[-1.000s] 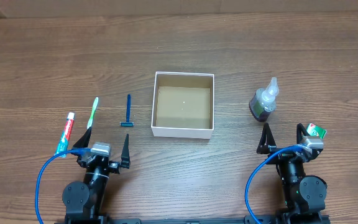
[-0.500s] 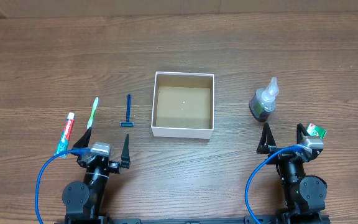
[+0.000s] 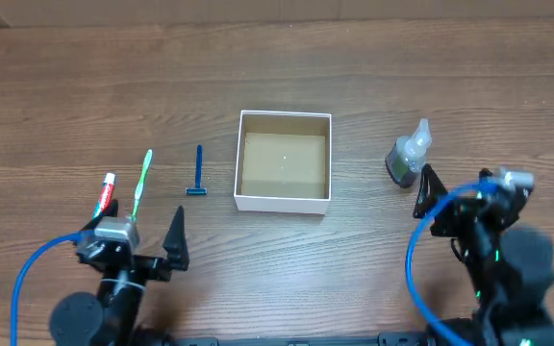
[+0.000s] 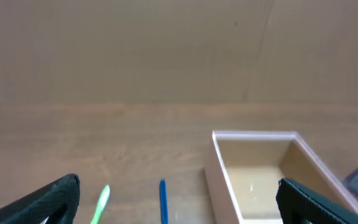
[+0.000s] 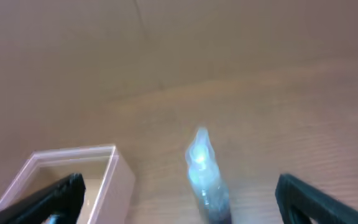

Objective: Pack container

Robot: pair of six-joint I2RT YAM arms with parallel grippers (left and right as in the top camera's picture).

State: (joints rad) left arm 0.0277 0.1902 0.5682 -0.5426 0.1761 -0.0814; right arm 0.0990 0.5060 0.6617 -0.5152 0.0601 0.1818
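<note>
We see left gripper (image 3: pixel 133 236) and right gripper (image 3: pixel 465 192) leave rest, jaws wide and empty, the right nearing the bottle (image 3: pixel 407 159) at 3 o'clock of the container (image 3: pixel 285 202): packing begins.

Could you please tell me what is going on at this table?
Two robot arms are set to pack the white cardboard box, which is empty. The left tool hangs open near the red-and-blue toothpaste tube, green toothbrush and blue razor; the right tool hangs open beside the clear plastic bottle. Nothing is held yet.
</note>
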